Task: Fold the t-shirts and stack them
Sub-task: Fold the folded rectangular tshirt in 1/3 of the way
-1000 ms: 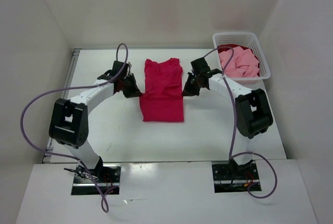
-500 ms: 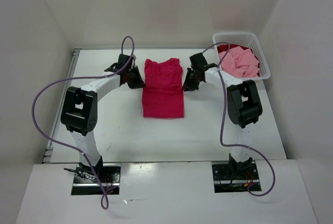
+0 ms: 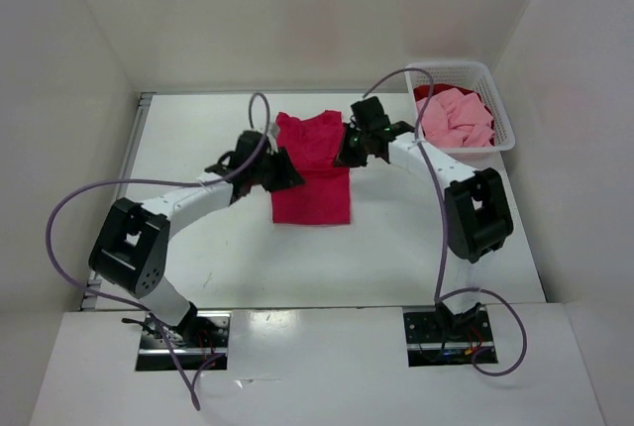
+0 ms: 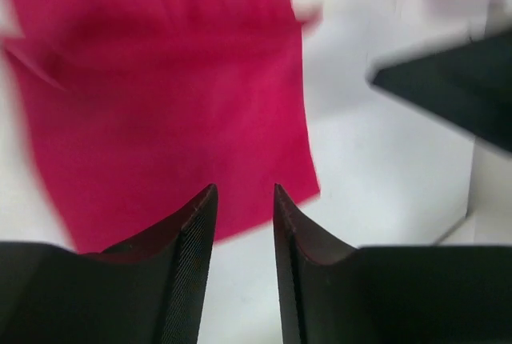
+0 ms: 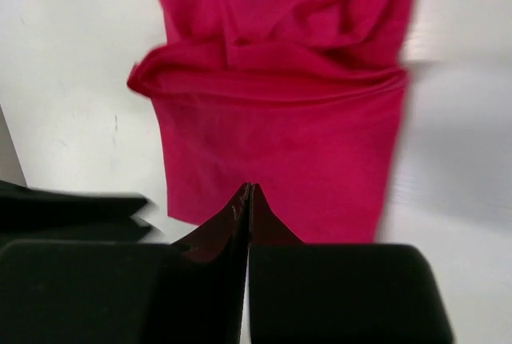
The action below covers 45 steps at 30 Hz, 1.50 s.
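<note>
The crimson-magenta t-shirt lies flat in the middle of the table as a narrow rectangle, its far half rumpled. My left gripper is over its left edge, its jaws a little apart and empty. In the left wrist view the shirt lies just beyond the fingertips. My right gripper is at the shirt's right edge, shut and empty. In the right wrist view the shirt lies below it. The light pink t-shirt and the dark red t-shirt lie in the basket.
The white lattice basket stands at the back right corner. White walls close in the table on the left, back and right. The right arm shows blurred in the left wrist view.
Both arms have swung inward. My left gripper moved right and nearer onto the shirt's left edge. My right gripper moved left and farther onto its right edge. The shirt lies as before.
</note>
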Available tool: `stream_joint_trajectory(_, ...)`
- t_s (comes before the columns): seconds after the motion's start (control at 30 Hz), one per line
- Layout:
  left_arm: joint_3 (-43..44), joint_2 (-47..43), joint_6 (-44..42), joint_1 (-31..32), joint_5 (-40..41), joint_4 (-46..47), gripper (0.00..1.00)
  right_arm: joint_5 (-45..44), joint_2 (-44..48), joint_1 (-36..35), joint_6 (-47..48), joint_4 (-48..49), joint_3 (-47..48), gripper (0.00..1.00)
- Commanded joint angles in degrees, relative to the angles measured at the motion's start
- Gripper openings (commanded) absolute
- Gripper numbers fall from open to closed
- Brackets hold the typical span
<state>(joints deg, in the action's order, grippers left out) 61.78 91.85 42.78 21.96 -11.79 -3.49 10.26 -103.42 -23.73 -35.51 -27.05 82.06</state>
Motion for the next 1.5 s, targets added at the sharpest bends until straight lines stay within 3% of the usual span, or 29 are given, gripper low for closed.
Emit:
stream_joint_trajectory(0.0,-8.66,-0.27,7.30,5.10,-2.01,6.20,0.41,2.13,-4.93,-4.22,0.53,1.47,1.07,0.01)
stream_joint_trajectory(0.27,-16.77,-0.80,8.54,5.12,1.42,6.91,0.40,3.98,-15.32,-7.04,0.53,2.00,9.34,0.00)
stream_joint_trajectory(0.67,-23.90,-4.05,9.77,5.64,2.56,7.27,0.40,-2.87,-27.01,-7.65,1.58,1.99,22.52,0.00)
stream_joint_trajectory(0.83,-24.95,-10.44,10.30,5.64,2.56,4.81,0.43,-9.73,-30.17,-7.12,3.42,1.39,32.88,0.00)
stream_joint_trajectory(0.93,-23.73,-15.38,9.69,5.64,4.93,0.77,0.46,-9.73,-27.29,-7.12,4.13,0.68,34.04,0.00)
stream_joint_trajectory(1.03,-24.24,-18.64,9.69,4.86,6.25,-0.46,0.47,-8.51,-22.81,-7.12,4.13,1.55,28.52,0.01)
stream_joint_trajectory(1.17,-25.92,-17.60,10.30,2.04,4.50,1.64,0.56,-5.26,-10.18,-7.12,3.08,3.84,11.69,0.04)
stream_joint_trajectory(1.23,-24.18,-14.00,9.16,2.04,3.01,2.34,0.71,-2.72,-5.94,-6.60,1.85,5.51,2.11,0.00)
stream_joint_trajectory(1.27,-23.20,-11.37,8.46,2.04,2.39,2.34,0.92,-1.92,-2.18,-6.60,1.84,5.51,-0.91,0.00)
stream_joint_trajectory(1.3,-22.50,-10.30,8.46,1.52,1.78,2.34,1.00,-0.96,-0.49,-6.60,1.06,7.08,-3.72,0.00)
stream_joint_trajectory(1.47,-21.96,-7.57,7.75,0.98,1.24,4.37,1.00,2.83,3.57,-5.28,1.05,8.16,-13.24,0.00)
